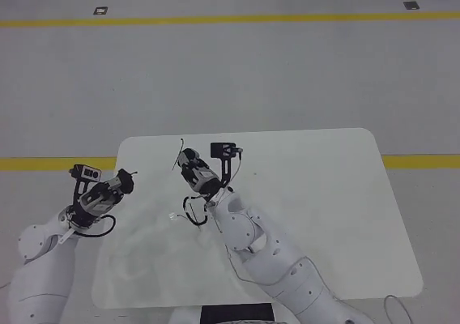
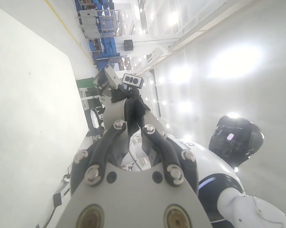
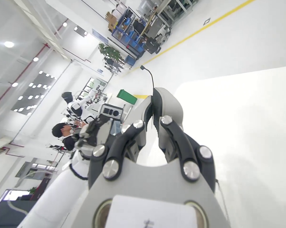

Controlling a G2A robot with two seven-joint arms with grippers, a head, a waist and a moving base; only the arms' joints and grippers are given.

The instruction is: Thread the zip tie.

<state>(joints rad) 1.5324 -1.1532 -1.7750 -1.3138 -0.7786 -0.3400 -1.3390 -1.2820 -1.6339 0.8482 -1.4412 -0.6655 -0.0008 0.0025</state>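
Pinching the zip tie [image 3: 153,79], the right gripper [image 3: 154,98], fingers closed, holds it above the table [image 1: 319,211] near its far-left corner, left gripper [image 1: 125,180] closed off its left edge; likely light, springy, slick, so grasp near the head.

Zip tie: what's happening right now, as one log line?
right tool: shut on zip tie, over table | left tool: shut, apart | threading: not yet done

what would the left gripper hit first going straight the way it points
Probably the right gripper, shut on the zip tie; the left gripper points at it across a gap, though height is unclear.
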